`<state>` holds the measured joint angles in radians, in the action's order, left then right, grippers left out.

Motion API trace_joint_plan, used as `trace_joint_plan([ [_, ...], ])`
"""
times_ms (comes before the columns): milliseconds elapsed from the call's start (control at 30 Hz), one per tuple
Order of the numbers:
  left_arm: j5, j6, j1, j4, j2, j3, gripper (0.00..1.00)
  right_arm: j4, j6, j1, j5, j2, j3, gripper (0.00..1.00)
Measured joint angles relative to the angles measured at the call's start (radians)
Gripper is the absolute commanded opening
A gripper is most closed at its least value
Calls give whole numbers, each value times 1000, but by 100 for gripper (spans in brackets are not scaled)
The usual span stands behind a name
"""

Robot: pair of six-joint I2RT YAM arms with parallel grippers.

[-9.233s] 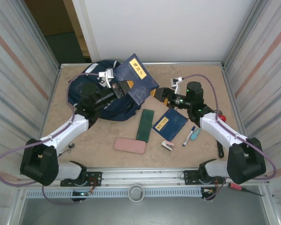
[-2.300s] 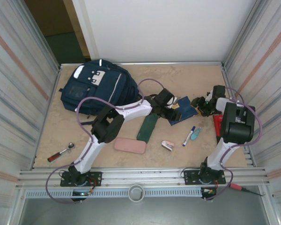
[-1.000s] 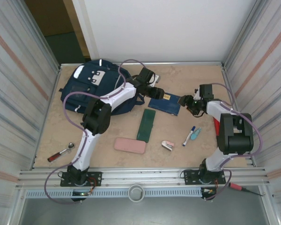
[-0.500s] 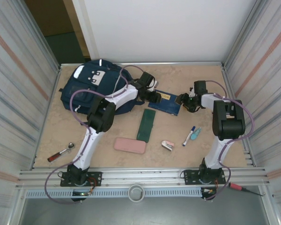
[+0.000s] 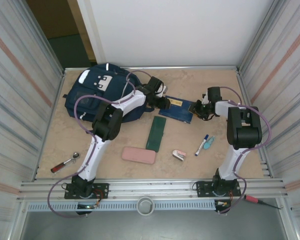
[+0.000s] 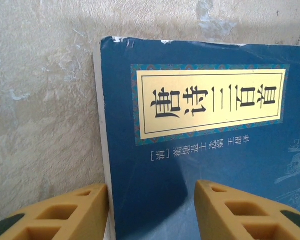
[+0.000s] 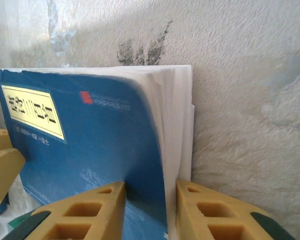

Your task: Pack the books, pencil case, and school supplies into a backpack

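Both arms have closed in on the navy book [image 5: 177, 108], which in the last moments has been shoved left across the far half of the table [image 5: 90, 145], toward the backpack [image 5: 97, 95] in the far left corner. The left gripper [image 6: 150, 186], narrowed but still parted, straddles the spine edge and holds nothing. The right gripper [image 7: 151, 184] has drawn close around the page edge, though whether it truly pinches cannot be told. A two-ended lift looks imminent. The pink pencil case [image 5: 138, 155] and marker pen [image 5: 203, 144] wait nearer the near edge.
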<state>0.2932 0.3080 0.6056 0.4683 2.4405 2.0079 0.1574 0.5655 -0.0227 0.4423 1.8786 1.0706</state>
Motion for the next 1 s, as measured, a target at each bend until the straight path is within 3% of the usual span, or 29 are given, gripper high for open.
trace_joint_plan([
  [200,3,4,-1,-2,0,-1,50,-16,-4,20,27,-20,-26,0],
  [433,25,5,-5,-11,-10,-13,58,-35,1,47,77,-106,-77,0],
  [600,53,29,-16,-51,-90,-114,65,-90,62,84,113,-209,-142,0],
  [1000,171,307,-106,-440,-443,-511,78,-303,346,47,118,-388,-227,0],
])
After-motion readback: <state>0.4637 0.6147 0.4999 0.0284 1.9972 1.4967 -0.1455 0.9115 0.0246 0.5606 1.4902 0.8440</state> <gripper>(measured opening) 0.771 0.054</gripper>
